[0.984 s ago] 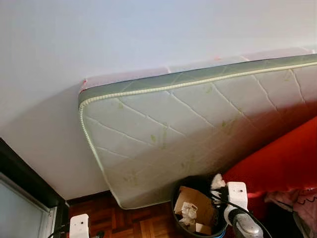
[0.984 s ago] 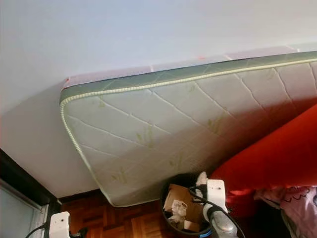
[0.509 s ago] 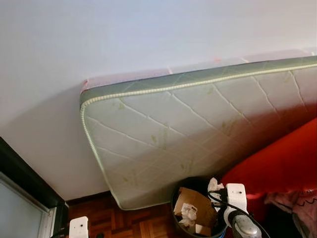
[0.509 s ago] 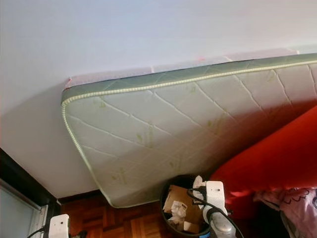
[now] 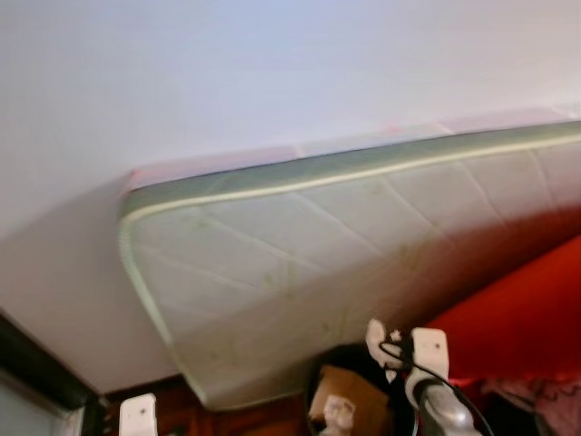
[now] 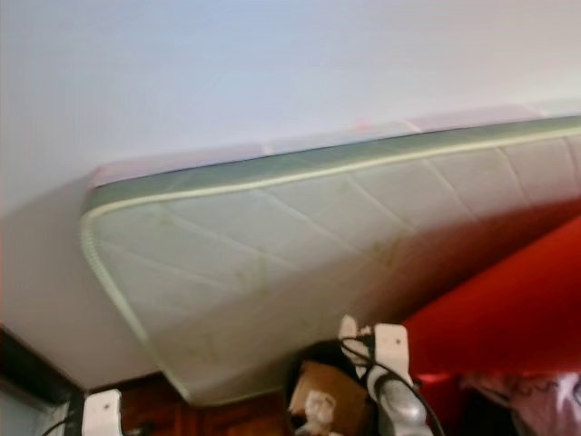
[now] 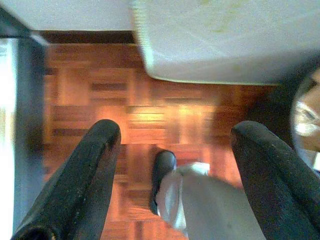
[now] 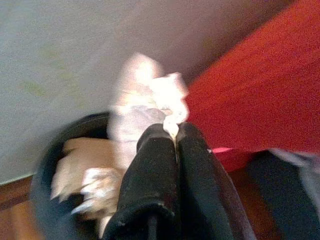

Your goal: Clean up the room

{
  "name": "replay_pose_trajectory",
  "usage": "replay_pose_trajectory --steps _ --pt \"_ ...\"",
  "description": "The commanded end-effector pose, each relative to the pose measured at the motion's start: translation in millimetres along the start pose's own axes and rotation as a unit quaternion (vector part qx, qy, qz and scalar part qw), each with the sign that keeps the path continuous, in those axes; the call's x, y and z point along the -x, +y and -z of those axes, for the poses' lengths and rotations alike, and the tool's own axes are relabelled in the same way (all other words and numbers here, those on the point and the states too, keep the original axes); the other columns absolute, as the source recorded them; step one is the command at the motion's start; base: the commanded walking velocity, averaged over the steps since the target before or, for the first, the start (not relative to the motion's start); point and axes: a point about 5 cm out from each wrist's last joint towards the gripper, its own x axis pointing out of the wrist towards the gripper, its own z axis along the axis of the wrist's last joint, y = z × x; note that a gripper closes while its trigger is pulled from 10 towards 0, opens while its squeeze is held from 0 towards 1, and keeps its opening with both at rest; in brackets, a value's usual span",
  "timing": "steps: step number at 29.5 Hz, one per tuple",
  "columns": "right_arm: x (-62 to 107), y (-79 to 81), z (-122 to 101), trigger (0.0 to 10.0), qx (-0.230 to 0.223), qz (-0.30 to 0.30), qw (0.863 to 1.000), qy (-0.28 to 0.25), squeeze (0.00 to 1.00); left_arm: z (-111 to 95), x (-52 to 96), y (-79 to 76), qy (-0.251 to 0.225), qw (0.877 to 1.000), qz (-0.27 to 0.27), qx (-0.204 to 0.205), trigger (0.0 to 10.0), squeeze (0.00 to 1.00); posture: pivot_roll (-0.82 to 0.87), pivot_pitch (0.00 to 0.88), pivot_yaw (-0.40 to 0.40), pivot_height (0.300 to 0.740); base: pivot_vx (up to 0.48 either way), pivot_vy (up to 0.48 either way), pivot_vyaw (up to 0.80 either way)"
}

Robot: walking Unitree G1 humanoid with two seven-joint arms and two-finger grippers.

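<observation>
Black and pressed together, the fingers of the right tool (image 8: 170,135) are clenched on a crumpled white tissue (image 8: 145,95), a soft wad that sticks out past the fingertips along their line, its long axis lying across the fingers. The wad hangs just above the rim of a round black waste bin (image 8: 47,165), at the side nearer the red sofa (image 8: 250,85). Inside the bin lie a piece of brown cardboard (image 5: 349,391) and more crumpled white paper (image 8: 97,192). Behind the bin a quilted, pale mattress (image 5: 300,263) with green piping leans against the white wall (image 5: 227,64). Over the parquet floor (image 7: 150,110) the left tool (image 7: 175,135) hangs released, its fingers spread wide.
</observation>
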Motion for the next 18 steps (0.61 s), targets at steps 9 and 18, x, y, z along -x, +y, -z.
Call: replay_pose_trajectory --steps 9,18 --pt "1.0 19.0 8.7 10.0 -0.002 -0.041 0.999 0.034 0.0 -3.2 0.5 13.3 -0.002 1.0 -0.017 -0.004 10.0 0.0 0.12 0.016 -0.033 0.74 0.0 0.0 0.0" --pt "2.3 29.4 13.7 10.0 0.022 -0.075 0.995 0.054 0.0 -2.9 0.6 13.0 -0.003 1.0 -0.017 -0.004 10.0 0.0 0.13 0.02 -0.036 0.74 0.0 0.0 0.0"
